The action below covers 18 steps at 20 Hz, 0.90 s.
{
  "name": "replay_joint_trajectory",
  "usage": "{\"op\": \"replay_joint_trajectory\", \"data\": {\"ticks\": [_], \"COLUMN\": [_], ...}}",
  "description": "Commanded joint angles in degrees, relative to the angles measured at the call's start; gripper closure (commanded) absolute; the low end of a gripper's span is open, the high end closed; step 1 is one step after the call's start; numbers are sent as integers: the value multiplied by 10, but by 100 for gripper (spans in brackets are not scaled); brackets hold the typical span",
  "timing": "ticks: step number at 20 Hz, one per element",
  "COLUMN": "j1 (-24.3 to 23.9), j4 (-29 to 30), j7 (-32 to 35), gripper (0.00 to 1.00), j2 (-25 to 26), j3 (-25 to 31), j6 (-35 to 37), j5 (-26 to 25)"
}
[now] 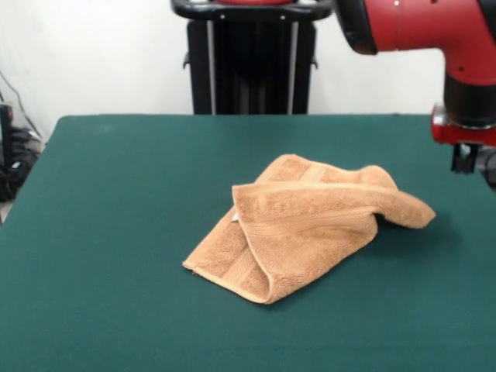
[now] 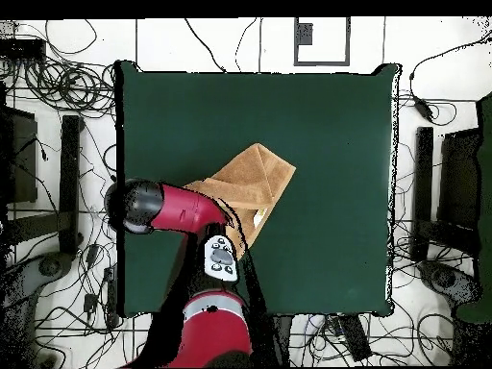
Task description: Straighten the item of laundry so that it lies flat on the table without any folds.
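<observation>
The tan-orange towel (image 1: 310,221) lies near the middle of the dark green table (image 1: 116,232). It is crumpled and folded over itself, with one end doubled across the top and a corner trailing right. A small white tag (image 1: 233,217) peeks out at its left fold. In the overhead view the towel (image 2: 255,178) is partly hidden under the red arm (image 2: 187,209). Only part of the gripper (image 1: 471,159) shows at the right edge of the front view, above the table and to the right of the towel, not touching it. It is closed and empty.
The black pedestal (image 1: 252,62) stands behind the table's far edge. Many cables (image 2: 58,82) and black stands (image 2: 69,173) lie on the floor round the table (image 2: 327,125). The arm's wrist end (image 2: 130,207) hangs over the table's left edge in the overhead view.
</observation>
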Motion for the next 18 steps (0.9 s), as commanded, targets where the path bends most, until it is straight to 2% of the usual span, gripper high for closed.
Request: {"op": "replay_joint_trajectory", "data": {"ticks": [1, 3, 7, 9, 12, 15, 18], "j1": [-7, -4, 2, 17, 20, 22, 5], "j4": [-16, -33, -64, -97, -127, -129, -102], "j7": [44, 40, 41, 36, 34, 35, 2], "gripper": [100, 100, 100, 100, 100, 100, 100], "j2": [53, 53, 47, 52, 67, 57, 9], "j3": [-21, -32, -57, -88, -100, -104, -84], "j6": [-44, -77, -82, -66, -87, -80, -48], "j5": [-60, -87, -131, -168, -203, -228, -252]}}
